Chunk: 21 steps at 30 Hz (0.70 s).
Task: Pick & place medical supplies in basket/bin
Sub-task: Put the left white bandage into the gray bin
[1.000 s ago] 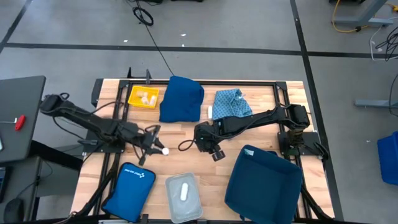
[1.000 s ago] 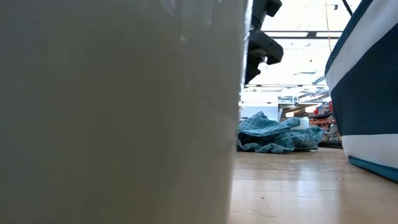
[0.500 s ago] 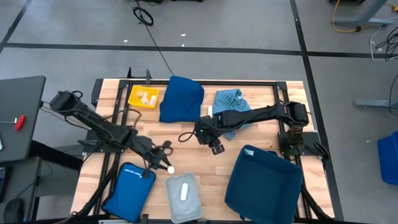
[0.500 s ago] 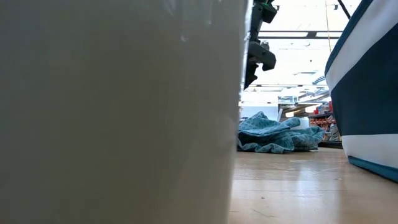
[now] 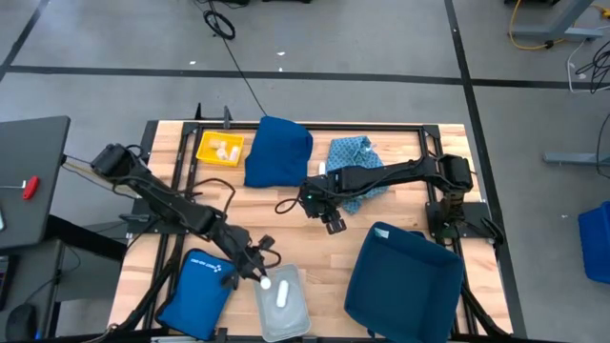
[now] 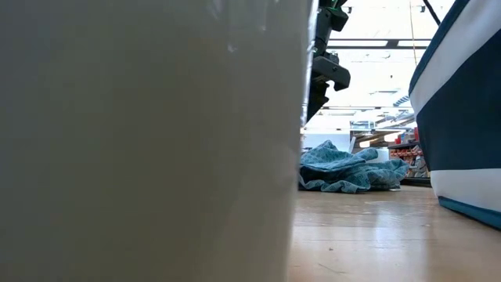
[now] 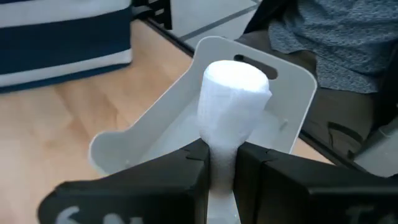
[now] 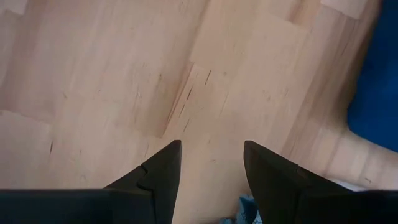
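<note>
My left gripper [image 5: 261,276] is shut on a small white roll [image 7: 231,99] at the left rim of the clear grey bin [image 5: 282,300], near the table's front edge. Another white roll [image 5: 282,294] lies in the bin. My right gripper [image 5: 332,225] is open and empty above bare wood at mid table; the right wrist view shows its fingers [image 8: 211,165] apart over the tabletop. More white supplies lie in a yellow tray [image 5: 220,149] at the far left. My left gripper pinches the white roll by its lower end [image 7: 222,155] between its two fingers. The roll stands out past the fingertips, its free end [image 7: 236,78] over the bin's opening, lifted clear.
A blue zip pouch [image 5: 198,291] lies left of the bin. A large navy basket [image 5: 400,276] stands at the front right. A dark blue cloth [image 5: 278,151] and a patterned blue cloth [image 5: 355,157] lie at the far side. The bin's wall [image 6: 149,141] fills the left and middle of the low view.
My left gripper has carried the white roll from mid table toward the near edge and to the right, to the bin's left rim. My right gripper has drawn a little toward the far edge.
</note>
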Available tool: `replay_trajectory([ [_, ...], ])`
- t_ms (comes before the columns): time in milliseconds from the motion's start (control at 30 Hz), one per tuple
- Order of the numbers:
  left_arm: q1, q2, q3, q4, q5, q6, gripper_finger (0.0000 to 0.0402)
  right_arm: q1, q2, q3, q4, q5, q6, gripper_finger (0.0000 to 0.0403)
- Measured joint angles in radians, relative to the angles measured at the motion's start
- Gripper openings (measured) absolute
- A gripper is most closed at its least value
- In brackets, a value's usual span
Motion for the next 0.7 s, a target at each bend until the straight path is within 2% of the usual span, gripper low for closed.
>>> replay_trajectory([
  [300,-0.012,0.073,0.031,0.006,0.049,0.004,0.0039,0.000,0.000,0.000,0.000,0.000,0.000,0.0181],
  [700,-0.026,0.082,0.031,0.006,0.059,0.014,0.0039,0.000,0.000,0.000,0.004,0.000,0.000,0.0181],
])
